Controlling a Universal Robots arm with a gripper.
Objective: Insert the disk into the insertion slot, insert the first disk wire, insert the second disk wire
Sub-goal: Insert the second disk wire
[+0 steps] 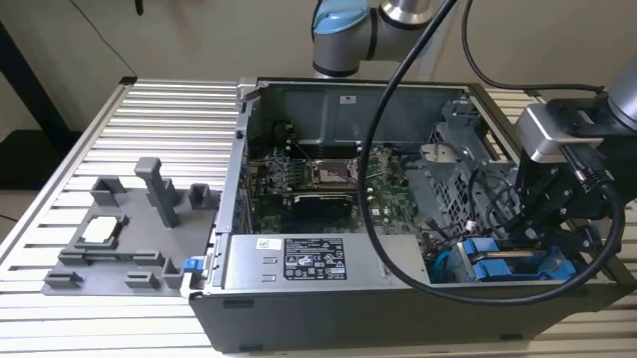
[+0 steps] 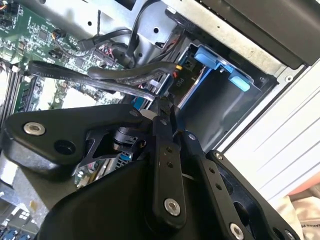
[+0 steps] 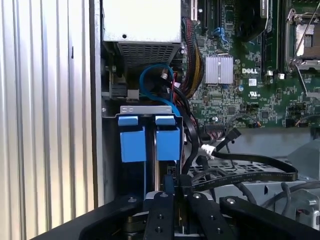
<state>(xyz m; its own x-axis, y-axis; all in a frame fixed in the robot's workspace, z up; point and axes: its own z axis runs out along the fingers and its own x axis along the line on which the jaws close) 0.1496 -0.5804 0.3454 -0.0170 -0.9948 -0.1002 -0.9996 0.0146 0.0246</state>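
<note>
The disk sits in the insertion slot at the case's front corner. Its blue carrier shows in the exterior view, and its two blue tabs show in the first wrist view. My black gripper hangs just above the disk's inner end. The fingers stand close together, shut on the end of a flat black disk wire. That wire runs back across the motherboard in the second wrist view. The gripper tip is at the slot's mouth.
The open computer case lies on a slatted metal table. A silver power supply sits beside the slot. Loose black and coloured cables crowd the space beside the bay. A grey fixture stands at the exterior view's left.
</note>
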